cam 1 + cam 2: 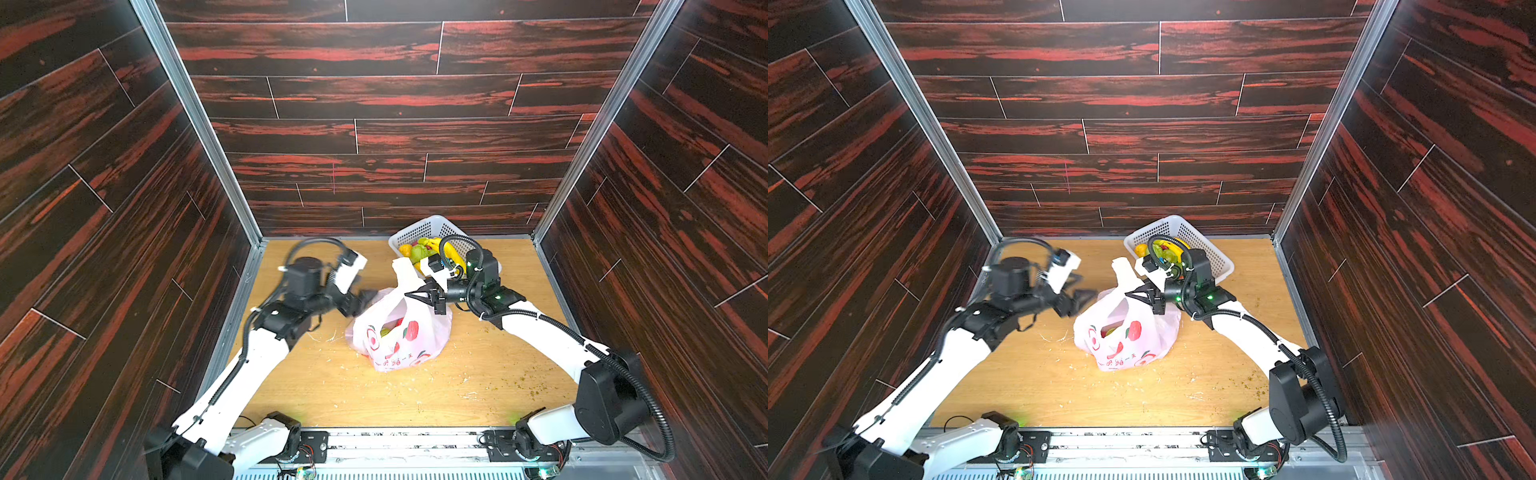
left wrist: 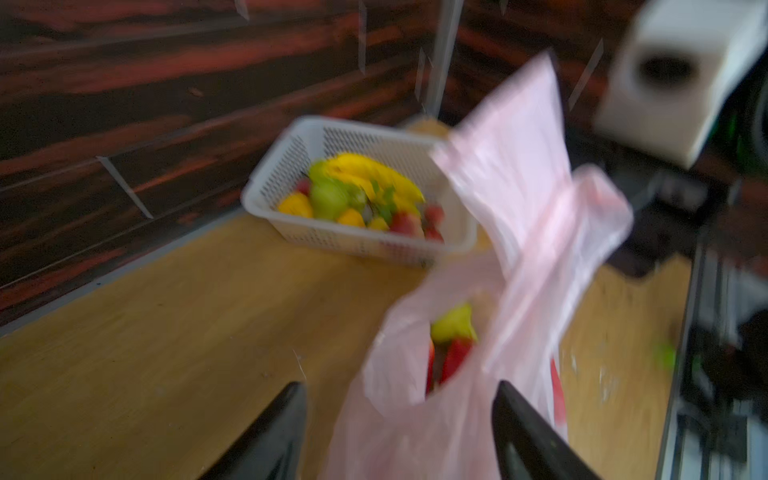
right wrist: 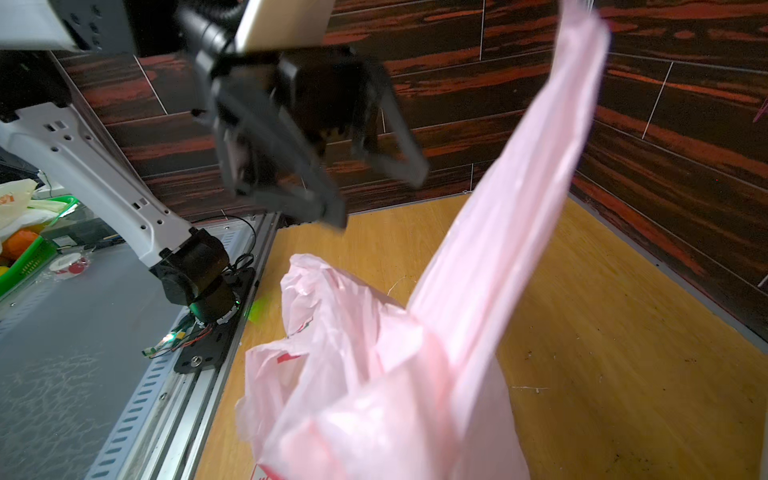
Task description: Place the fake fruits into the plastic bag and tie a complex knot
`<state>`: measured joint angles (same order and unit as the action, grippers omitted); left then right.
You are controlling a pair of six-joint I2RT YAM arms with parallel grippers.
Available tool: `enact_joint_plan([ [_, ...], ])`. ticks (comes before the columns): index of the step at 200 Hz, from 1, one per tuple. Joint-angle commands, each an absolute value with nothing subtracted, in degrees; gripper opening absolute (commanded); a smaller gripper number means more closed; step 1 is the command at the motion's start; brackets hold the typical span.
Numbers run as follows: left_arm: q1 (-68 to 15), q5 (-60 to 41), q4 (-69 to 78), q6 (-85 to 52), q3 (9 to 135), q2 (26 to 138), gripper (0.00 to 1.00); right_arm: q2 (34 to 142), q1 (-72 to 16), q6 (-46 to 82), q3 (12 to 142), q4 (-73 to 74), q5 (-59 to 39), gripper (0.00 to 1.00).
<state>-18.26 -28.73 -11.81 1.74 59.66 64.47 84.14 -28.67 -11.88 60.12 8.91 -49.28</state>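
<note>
My right tool (image 1: pixel 411 295) is shut tight on one strap (image 1: pixel 405 272) of the plastic bag (image 1: pixel 399 332) and holds it up. In both top views the strap runs long and thin from the bag's mouth toward 12 o'clock. The bag itself sits on the table (image 1: pixel 332 395) near the middle. The white basket (image 1: pixel 415 230) is at 1 o'clock from it, against the back wall.

My left tool (image 1: pixel 365 299) has its two sides wide apart and grips nothing. The bag's mouth lies just beside it, at about 4 o'clock in a top view. I think the next job is to catch the other strap, and my left arm is the nearer one for that.

Some fake fruits (image 2: pixel 453 332) show inside the bag, a green one and red ones. More sit in the basket, but I judge the filling is done. I see no knot yet.

The left tool is smeared in both top views, and the whole left wrist view is blurry. I cannot pick out the second strap for sure. It may be the crumpled fold by the bag's mouth in the right wrist view. That view does not show my right tool's tips, and the raised strap runs off its edge.
</note>
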Motion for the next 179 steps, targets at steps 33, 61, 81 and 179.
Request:
enact_joint_plan([
  [33,-13.89,-31.86,-0.34,-18.15,64.68,73.78,0.75,81.35,-28.98,-13.45,59.19,8.86,-50.51,0.0],
  [61,-13.96,-38.12,6.13,-20.85,66.9,79.96,0.75,80.94,-29.05,-13.01,59.02,9.37,-51.14,0.0],
  [81,-14.11,-42.32,10.67,-24.82,67.83,83.73,0.75,80.95,-29.09,-12.41,58.88,9.84,-51.5,0.0],
  [179,-19.38,-54.34,37.35,-35.39,65.08,91.1,0.81,80.12,-29.67,-12.16,57.88,10.25,-52.73,0.0],
])
